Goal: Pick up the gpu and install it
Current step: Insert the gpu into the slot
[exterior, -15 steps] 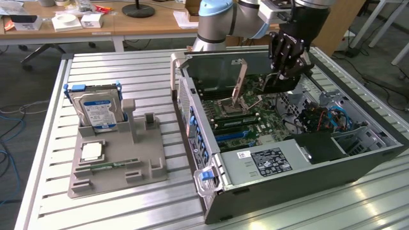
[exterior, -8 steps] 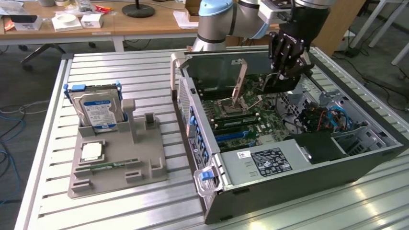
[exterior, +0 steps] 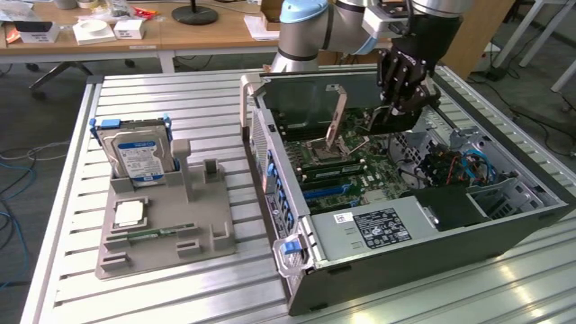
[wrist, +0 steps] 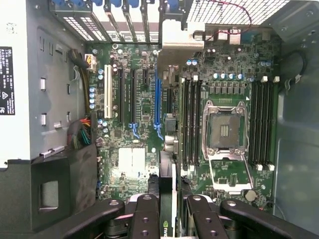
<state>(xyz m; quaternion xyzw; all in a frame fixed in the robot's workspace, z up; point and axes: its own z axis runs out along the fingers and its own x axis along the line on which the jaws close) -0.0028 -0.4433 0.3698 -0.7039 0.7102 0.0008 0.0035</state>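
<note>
The gpu looks light and stiff but fragile, and is best taken by its bare top edge, clear of chips and contacts. The gripper pinches it there, jaws partly closed on the board, holding it edge-down above the motherboard inside the open computer case. The arm reaches down steeply from above.

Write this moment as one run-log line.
gripper: shut on graphics card | graphics card: edge-on over motherboard | place: inside open computer case
</note>
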